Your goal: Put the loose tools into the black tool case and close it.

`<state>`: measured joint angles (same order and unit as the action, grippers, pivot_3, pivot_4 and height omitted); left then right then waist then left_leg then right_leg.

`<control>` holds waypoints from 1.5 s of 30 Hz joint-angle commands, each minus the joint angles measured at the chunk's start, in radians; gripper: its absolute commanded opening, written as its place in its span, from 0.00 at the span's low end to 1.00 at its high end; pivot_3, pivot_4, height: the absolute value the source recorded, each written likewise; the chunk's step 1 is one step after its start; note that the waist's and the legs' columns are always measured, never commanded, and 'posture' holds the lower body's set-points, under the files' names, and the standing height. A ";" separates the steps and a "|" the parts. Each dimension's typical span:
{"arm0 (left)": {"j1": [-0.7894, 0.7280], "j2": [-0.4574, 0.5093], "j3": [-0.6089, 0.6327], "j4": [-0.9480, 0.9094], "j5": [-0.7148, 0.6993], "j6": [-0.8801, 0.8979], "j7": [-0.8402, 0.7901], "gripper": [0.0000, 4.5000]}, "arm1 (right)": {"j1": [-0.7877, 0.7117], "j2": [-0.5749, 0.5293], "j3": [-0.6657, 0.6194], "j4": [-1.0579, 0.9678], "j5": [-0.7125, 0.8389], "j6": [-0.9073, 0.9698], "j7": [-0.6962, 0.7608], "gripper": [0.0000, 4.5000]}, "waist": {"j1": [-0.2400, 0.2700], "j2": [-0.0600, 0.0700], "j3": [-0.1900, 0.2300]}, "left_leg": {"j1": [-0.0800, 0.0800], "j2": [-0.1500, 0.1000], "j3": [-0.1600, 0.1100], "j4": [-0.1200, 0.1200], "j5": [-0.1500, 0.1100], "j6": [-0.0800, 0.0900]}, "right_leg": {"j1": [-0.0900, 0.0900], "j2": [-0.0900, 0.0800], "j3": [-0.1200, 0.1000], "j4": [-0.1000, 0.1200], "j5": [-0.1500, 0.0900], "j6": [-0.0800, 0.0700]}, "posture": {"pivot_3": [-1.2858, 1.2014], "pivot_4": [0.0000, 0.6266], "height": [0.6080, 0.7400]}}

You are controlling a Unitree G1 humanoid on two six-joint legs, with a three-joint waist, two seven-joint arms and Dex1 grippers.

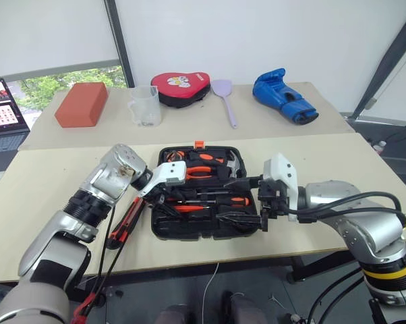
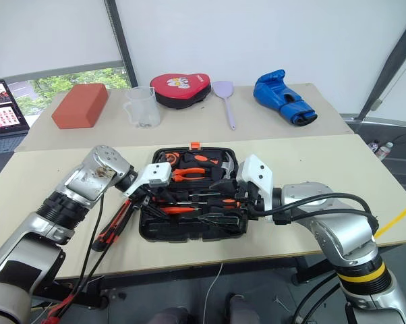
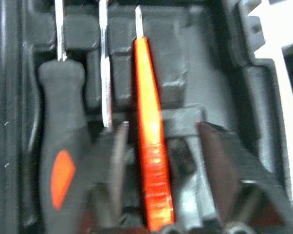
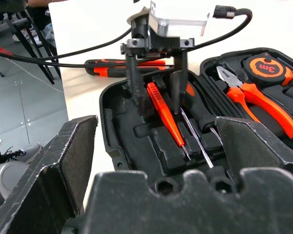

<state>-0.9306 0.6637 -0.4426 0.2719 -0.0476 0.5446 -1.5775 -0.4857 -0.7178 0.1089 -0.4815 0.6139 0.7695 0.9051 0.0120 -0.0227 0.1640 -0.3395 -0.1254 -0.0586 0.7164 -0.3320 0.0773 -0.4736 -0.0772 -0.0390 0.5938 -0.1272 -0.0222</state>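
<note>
The black tool case (image 1: 189, 234) lies open on the near table, its orange latch at the far edge. My left gripper (image 4: 156, 105) hangs over the case's left part, open, its fingers (image 3: 212, 161) on either side of the slim orange tester screwdriver (image 3: 149, 122), which lies in a moulded slot. A black-and-orange screwdriver (image 3: 61, 146) sits in the slot beside it. The utility knife (image 1: 125, 219) rests on the table just left of the case. My right gripper (image 1: 238, 200) stands open over the case's right edge, with nothing between its fingers.
Pliers (image 4: 258, 97), a tape measure (image 4: 265, 66) and a hammer (image 1: 233, 162) sit in the case's far half. The back table holds a red-brown block (image 1: 81, 104), a clear cup (image 1: 144, 106), a red padded mitt (image 1: 181, 88), a spatula (image 1: 224, 98) and a blue glove (image 1: 284, 98).
</note>
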 commanded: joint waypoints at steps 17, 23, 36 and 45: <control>0.121 -0.067 0.209 0.089 -0.189 0.084 0.105 0.01 | 0.008 -0.006 -0.010 -0.031 0.002 -0.011 0.010 1.00 | -0.001 0.000 0.000 | 0.001 0.000 0.000 0.000 0.000 0.000 | 0.000 0.000 0.000 0.000 0.000 0.000 | 0.52 0.24 1.00; 0.225 -0.093 0.207 0.118 -0.169 -0.033 0.166 0.01 | 0.009 -0.005 -0.009 -0.036 0.005 -0.005 0.008 1.00 | 0.000 0.000 0.000 | 0.001 0.000 0.000 0.000 0.000 0.000 | 0.000 0.000 0.000 0.000 0.000 0.000 | 0.52 0.24 1.00; 0.165 -0.094 0.320 0.081 -0.325 0.134 0.166 0.01 | 0.012 0.004 0.000 -0.033 0.008 0.003 0.003 1.00 | 0.001 0.000 0.000 | 0.002 0.000 0.000 0.002 0.000 0.000 | 0.001 0.000 0.000 0.000 0.000 0.000 | 0.52 0.24 1.00; 0.177 -0.104 0.239 0.185 -0.214 0.020 0.206 0.01 | 0.008 0.016 0.000 -0.035 0.014 0.006 -0.007 1.00 | 0.000 0.000 0.000 | 0.002 0.000 0.000 0.002 0.000 0.000 | 0.001 0.000 0.000 0.000 0.000 0.000 | 0.52 0.24 1.00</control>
<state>-0.7516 0.5604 -0.2011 0.4472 -0.2750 0.5925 -1.3772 -0.4696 -0.7043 0.1251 -0.4914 0.6121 0.7716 0.9040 0.0122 -0.0225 0.1635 -0.3377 -0.1255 -0.0585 0.7184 -0.3321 0.0771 -0.4723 -0.0773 -0.0386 0.5936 -0.1271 -0.0221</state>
